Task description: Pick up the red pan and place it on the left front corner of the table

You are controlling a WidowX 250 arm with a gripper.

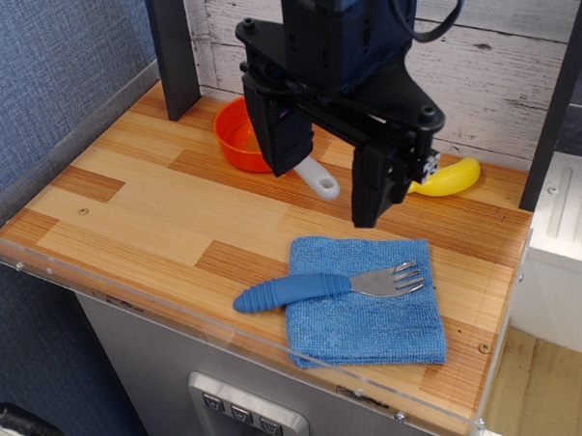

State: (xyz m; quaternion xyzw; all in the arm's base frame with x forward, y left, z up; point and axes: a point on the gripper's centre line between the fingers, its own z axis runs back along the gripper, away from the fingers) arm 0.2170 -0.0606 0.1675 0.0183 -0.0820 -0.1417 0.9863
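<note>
The red pan [237, 135] sits near the back middle of the wooden table [145, 200]; it is orange-red with a light grey handle [318, 180] pointing right and forward. Its right part is hidden behind my gripper. My black gripper [327, 195] hangs just in front of and above the pan, open, with one finger [284, 146] left of the handle and the other [369, 190] right of it. It holds nothing.
A yellow banana [451, 178] lies at the back right. A blue cloth [364, 302] with a blue-handled fork [318, 288] lies at the front right. A dark post [173, 51] stands at the back left. A clear acrylic rim [38, 181] edges the table.
</note>
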